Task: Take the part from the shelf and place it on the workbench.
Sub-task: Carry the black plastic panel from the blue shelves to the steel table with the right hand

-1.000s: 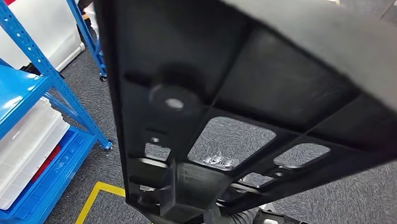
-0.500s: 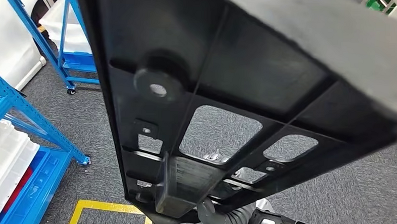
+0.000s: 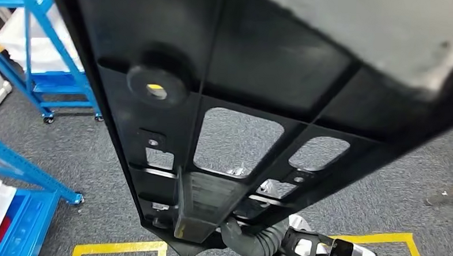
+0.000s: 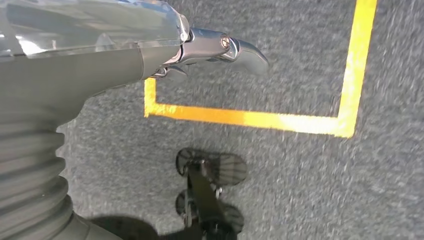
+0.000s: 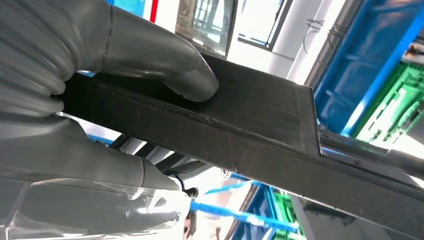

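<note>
Part: the part (image 3: 256, 66), a big black ribbed panel with cut-outs, was held up close in front of the head camera, off the shelf and above the grey floor (image 3: 377, 198); no counter was in sight.
Handling: it looked stiff and probably light for its size, but long and unwieldy, so likely to swing or twist from a one-edge hold; the thick rim or a rib seemed the best place to grip.
Shelf: blue shelf (image 3: 37, 50) frames stood at the left, well apart from the part.
Right hand: the right hand (image 5: 95, 100) was clamped on the part's edge, thumb (image 5: 165, 62) pressed on one face and fingers under the other.
Left hand: the left hand (image 4: 200, 50) hung over the floor by yellow tape (image 4: 240, 117), holding nothing; its fingers were spread wide open.
</note>
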You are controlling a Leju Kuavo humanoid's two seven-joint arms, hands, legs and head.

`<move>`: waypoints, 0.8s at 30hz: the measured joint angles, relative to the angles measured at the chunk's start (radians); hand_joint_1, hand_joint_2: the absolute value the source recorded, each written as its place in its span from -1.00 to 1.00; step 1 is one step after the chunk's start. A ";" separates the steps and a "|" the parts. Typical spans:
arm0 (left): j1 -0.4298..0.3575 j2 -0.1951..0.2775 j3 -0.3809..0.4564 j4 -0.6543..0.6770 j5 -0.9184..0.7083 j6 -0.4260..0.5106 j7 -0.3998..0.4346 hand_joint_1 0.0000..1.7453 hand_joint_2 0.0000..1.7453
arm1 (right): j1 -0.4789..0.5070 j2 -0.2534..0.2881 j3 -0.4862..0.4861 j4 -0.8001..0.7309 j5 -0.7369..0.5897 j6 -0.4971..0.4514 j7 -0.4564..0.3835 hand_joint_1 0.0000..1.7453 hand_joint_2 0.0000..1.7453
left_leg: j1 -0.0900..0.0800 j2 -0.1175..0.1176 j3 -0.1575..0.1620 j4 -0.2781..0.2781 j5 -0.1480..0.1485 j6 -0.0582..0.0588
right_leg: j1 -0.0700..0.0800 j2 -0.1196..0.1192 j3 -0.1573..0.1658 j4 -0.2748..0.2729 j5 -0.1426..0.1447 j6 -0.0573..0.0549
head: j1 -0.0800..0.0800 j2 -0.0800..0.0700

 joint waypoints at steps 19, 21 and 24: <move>0.003 -0.032 0.017 0.003 0.008 0.039 0.016 -1.00 1.00 | 0.033 -0.022 0.034 0.057 0.018 -0.016 -0.010 0.96 1.00 | 0.019 -0.129 -0.014 0.002 0.012 0.017 | -0.018 0.113 -0.050 0.080 -0.033 0.024 | 0.004 0.000; 0.007 -0.026 0.018 0.003 0.007 0.044 0.013 -1.00 1.00 | 0.033 -0.022 0.035 0.067 0.019 -0.024 -0.021 0.96 1.00 | 0.016 -0.104 -0.014 0.001 0.012 0.022 | -0.021 0.073 -0.109 0.203 -0.094 0.030 | 0.006 0.000; 0.008 -0.014 0.019 0.003 0.001 0.048 0.013 -1.00 1.00 | 0.036 -0.022 0.034 0.080 0.018 -0.035 -0.035 0.96 1.00 | 0.014 -0.065 -0.014 0.001 0.009 0.022 | -0.025 0.060 -0.134 0.258 -0.092 0.033 | 0.006 0.000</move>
